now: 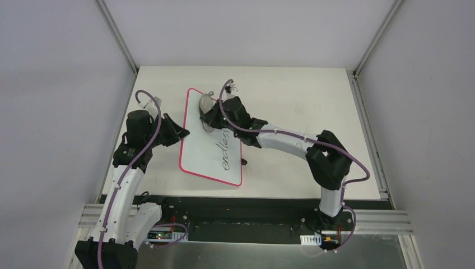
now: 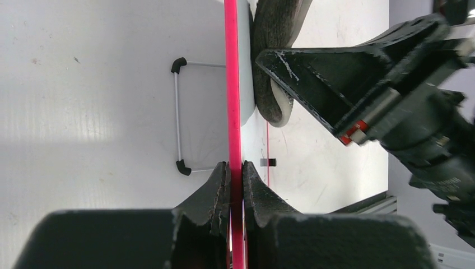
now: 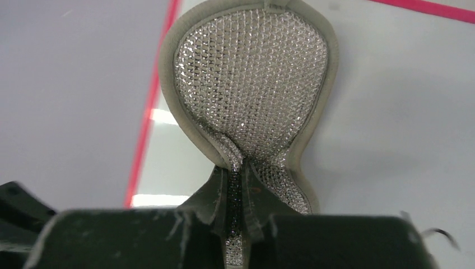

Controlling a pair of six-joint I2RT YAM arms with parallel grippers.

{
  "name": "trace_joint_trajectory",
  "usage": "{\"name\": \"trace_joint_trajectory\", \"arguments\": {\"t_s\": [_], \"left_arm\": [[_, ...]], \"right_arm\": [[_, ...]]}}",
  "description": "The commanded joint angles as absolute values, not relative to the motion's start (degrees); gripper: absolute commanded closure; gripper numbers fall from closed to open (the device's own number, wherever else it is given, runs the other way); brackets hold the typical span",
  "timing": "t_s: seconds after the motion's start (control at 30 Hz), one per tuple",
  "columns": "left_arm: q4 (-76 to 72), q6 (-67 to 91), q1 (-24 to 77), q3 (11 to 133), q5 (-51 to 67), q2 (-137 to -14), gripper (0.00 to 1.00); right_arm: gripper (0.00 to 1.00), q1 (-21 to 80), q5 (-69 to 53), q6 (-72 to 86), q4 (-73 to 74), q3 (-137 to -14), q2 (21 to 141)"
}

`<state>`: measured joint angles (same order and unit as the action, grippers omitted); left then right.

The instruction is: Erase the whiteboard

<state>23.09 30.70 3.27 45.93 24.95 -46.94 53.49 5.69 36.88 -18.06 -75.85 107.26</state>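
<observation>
Pinching pad (image 3: 252, 84) at its waist, right gripper (image 3: 238, 174) clamped shut; pad rests on far end of board (image 1: 199, 151). Board on table (image 1: 313, 101), left of centre; left gripper (image 2: 236, 168) closed on its red edge. Writing (image 1: 225, 152) at near end unwiped. Risks: pad folding or slipping from narrow pinch under pressure; edge grip sliding, board skewing; arms close, may collide.
</observation>
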Motion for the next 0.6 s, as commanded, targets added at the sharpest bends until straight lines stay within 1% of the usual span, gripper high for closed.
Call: {"name": "trace_joint_trajectory", "arguments": {"t_s": [0.0,0.17,0.4,0.57], "left_arm": [[25.2,29.2,4.0,45.0,28.8,-48.1,1.0],[25.2,29.1,4.0,45.0,28.9,-48.0,1.0],[25.3,28.9,4.0,45.0,29.3,-48.1,1.0],[25.6,28.3,4.0,45.1,29.0,-48.0,1.0]], "right_arm": [[1.0,62.1,-2.3,34.2,-14.8,-86.5,110.6],[1.0,61.7,-0.6,32.7,-14.8,-89.6,111.9],[1.0,53.0,-1.1,34.3,-16.6,-86.2,114.6],[1.0,46.8,-2.8,34.1,-16.4,-85.9,118.3]]}}
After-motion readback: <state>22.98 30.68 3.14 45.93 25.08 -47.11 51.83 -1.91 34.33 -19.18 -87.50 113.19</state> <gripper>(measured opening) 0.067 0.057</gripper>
